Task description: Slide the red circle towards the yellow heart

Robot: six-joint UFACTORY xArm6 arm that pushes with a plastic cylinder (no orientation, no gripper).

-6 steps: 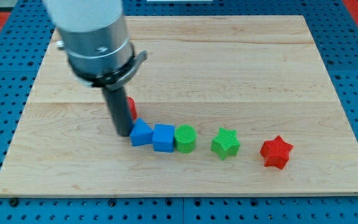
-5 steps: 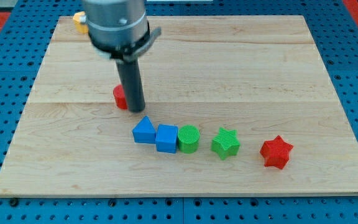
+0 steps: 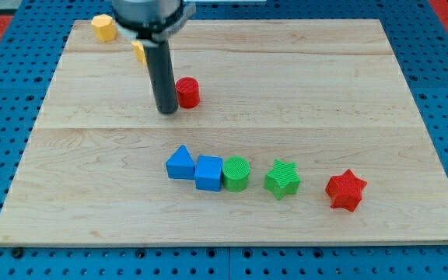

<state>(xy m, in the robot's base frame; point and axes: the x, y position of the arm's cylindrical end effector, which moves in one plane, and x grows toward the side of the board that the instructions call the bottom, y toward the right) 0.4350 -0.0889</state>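
Note:
The red circle [image 3: 187, 92] stands on the wooden board [image 3: 348, 93], left of centre in its upper half. My tip [image 3: 166, 110] rests on the board just left of it and slightly below, close to touching it. A yellow block [image 3: 139, 52], perhaps the heart, shows as a sliver behind the rod's left side, above and left of the red circle; its shape is mostly hidden. Another yellow block [image 3: 103, 27] sits near the board's top left corner.
A row of blocks lies across the lower middle: a blue triangle [image 3: 180, 163], a blue cube [image 3: 207, 173], a green cylinder [image 3: 235, 173], a green star [image 3: 283, 179] and a red star [image 3: 344, 190].
The rod has moved up the view. The red circle has shifted up and to the right, from the rod's left side to its right. A second yellow block has come into sight.

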